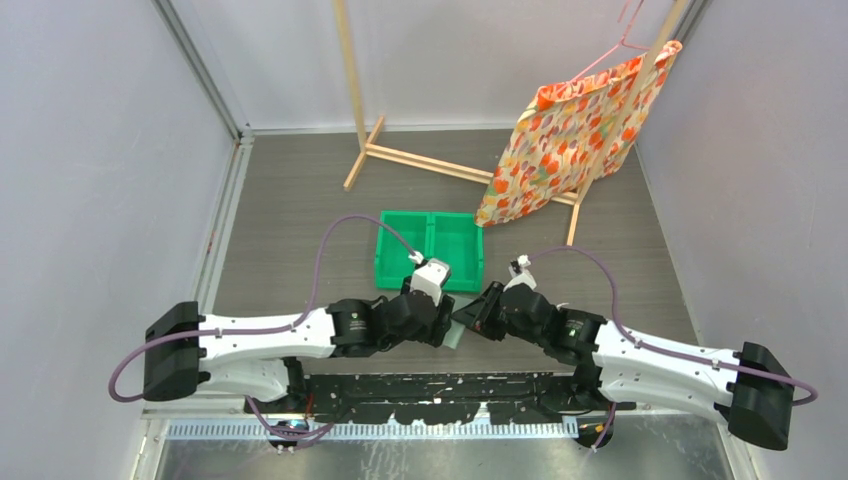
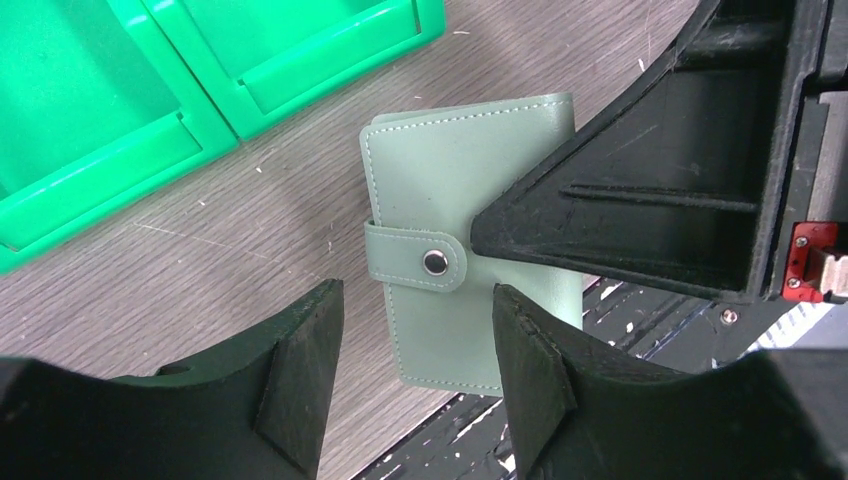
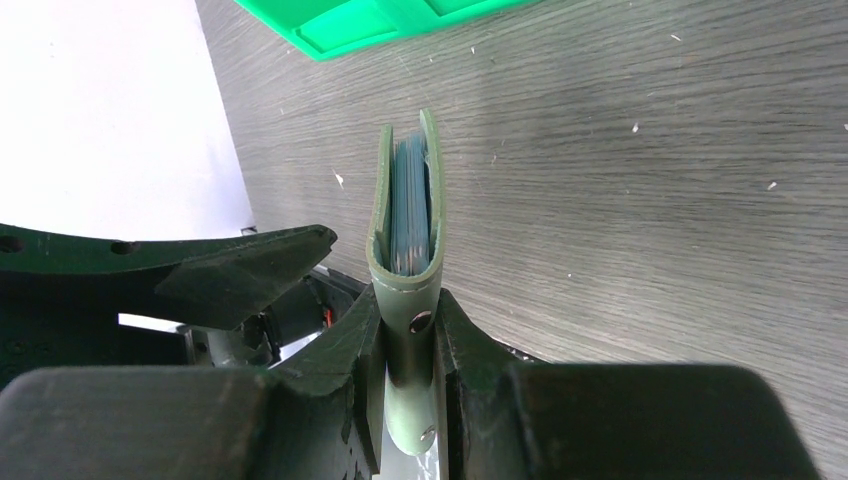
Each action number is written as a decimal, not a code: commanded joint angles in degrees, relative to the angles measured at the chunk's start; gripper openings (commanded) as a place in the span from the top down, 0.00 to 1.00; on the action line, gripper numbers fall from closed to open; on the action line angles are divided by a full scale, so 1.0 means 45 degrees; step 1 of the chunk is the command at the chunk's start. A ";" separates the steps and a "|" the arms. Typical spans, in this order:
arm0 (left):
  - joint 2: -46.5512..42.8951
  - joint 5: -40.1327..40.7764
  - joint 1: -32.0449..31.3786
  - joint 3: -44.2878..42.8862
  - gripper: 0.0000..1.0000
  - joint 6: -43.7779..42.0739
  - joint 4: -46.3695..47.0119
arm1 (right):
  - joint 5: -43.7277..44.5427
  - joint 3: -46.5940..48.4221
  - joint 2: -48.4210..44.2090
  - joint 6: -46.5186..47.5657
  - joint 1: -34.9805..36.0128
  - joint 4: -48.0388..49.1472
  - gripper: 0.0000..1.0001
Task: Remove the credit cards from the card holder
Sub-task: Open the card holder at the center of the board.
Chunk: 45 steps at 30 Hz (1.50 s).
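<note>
The card holder [image 2: 450, 170] is a grey-green wallet, folded shut with its snap strap [image 2: 418, 258] fastened. My right gripper [image 3: 408, 312] is shut on it along the spine side and holds it on edge just above the table's near edge [image 1: 458, 330]. Between its covers, edge-on, show the bluish edges of the credit cards [image 3: 410, 205]. My left gripper [image 2: 415, 305] hovers right beside the holder, open, its fingers either side of the holder's lower end with nothing gripped. In the top view both grippers [image 1: 440, 322] [image 1: 480, 312] meet in front of the green bin.
A green two-compartment bin [image 1: 430, 248] sits just beyond the grippers. Farther back stands a wooden rack [image 1: 400, 155] with a floral cloth bag [image 1: 570, 130] on a hanger. A black rail [image 1: 430, 385] runs along the near edge under the holder.
</note>
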<state>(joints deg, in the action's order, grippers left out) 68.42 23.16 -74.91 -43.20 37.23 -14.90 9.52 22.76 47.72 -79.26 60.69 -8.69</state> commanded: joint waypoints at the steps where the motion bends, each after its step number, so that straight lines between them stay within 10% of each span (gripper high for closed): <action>1: 0.0386 0.0460 -0.0054 -0.0656 0.42 0.0140 0.0665 | 0.0036 0.0339 0.0072 0.0077 0.0083 0.0903 0.99; 27: 0.1563 0.2101 -0.0058 -0.1315 0.80 0.0535 -0.0774 | -0.0218 0.0331 -0.0152 0.0057 0.0084 0.1392 0.99; 45: 0.2661 0.3176 -0.0130 -0.2384 0.85 0.0521 -0.2464 | -0.0095 0.0391 -0.0341 0.0095 0.0084 0.1239 0.99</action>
<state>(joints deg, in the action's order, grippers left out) 78.81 30.48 -76.14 -52.56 40.03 -20.71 11.03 22.74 47.99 -78.48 60.53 -8.25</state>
